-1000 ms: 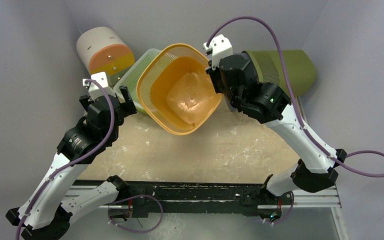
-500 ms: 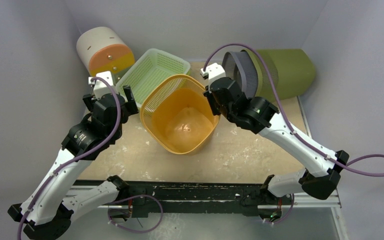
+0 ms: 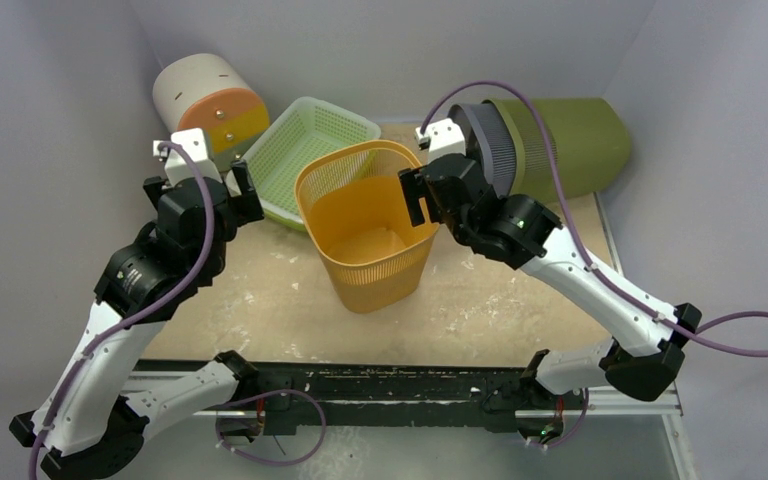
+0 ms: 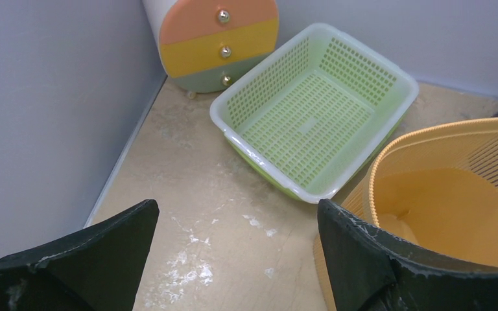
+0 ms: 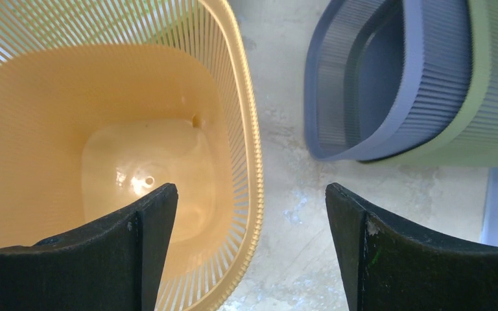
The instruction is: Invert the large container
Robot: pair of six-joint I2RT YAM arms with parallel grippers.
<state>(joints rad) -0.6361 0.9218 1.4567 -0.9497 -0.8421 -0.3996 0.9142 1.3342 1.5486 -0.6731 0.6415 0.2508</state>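
Beige table [image 3: 260, 300], orange basket [image 3: 365, 215] upright, left gripper [image 4: 237, 214] spread, right gripper [image 5: 249, 194] spread astride rim, clear only wrist-side

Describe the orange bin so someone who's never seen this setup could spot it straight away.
On the beige table, look at the middle, just in front of the shallow green basket. The orange bin stands there upright, mouth up. It is the only all-orange container, tall, with slatted walls near its rim.

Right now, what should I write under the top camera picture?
Upright orange basket, left gripper open beside it, right gripper open astride its rim.
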